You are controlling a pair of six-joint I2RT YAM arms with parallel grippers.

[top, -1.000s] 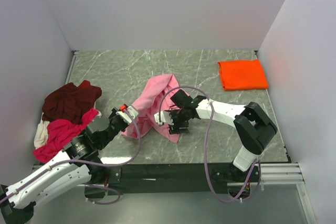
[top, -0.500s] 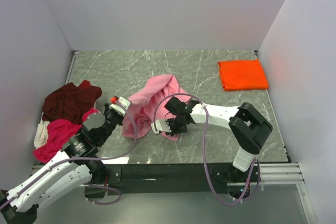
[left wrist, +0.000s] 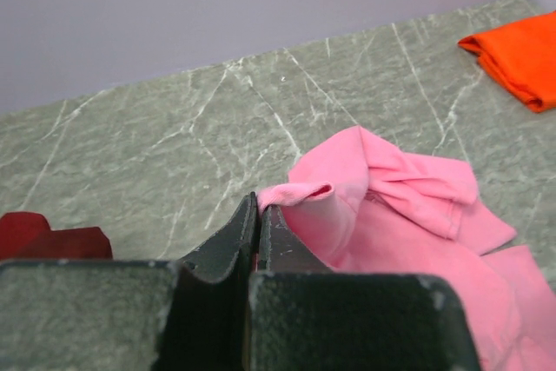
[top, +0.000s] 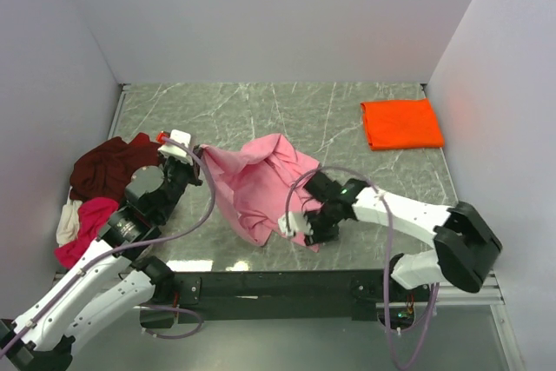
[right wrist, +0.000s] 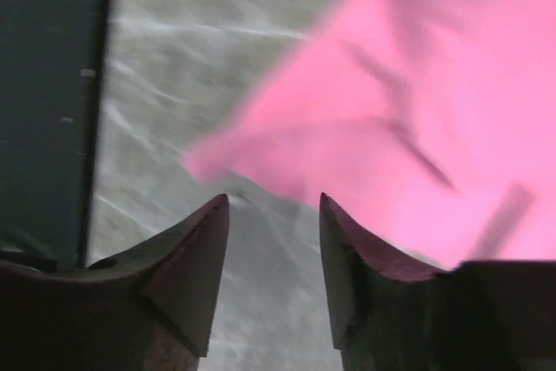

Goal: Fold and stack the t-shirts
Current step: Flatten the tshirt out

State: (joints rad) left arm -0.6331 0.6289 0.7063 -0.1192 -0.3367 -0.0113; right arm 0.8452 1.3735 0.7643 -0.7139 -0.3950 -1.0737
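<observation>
Left pincer (top: 193, 149) is clamped tight on a corner of the pink shirt (top: 261, 184). Seen from its wrist, the two dark fingers (left wrist: 230, 241) press flat together with a rolled bit of hem nipped at their tips. A second ago it sat lower, by the near-left side of the cloth. It has since drawn back and out to the left, taking that corner along.

The right pincer (top: 300, 225) has swung the other way, toward the near edge of the worktop (top: 261, 110). Its jaws stand apart with only bare stone between them, and the shirt's near corner lies just beyond. I take it to be lining up a fresh grip.

The shirt has gone from a narrow bunched heap to a wider, flatter sheet in the middle of the worktop, with ridges left along its far side. To my eye it is being spread out, and no fold has been made in it yet.

The cloth is soft, matte and limp, and creases easily. The orange shirt (top: 401, 123) lies folded in a neat rectangle at the far right, well apart. At the left, the maroon shirt (top: 104, 171), the magenta shirt (top: 82, 232) and a cream shirt (top: 65, 221) sit crumpled together. The worktop is hard, smooth grey-green marble with pale veins.
</observation>
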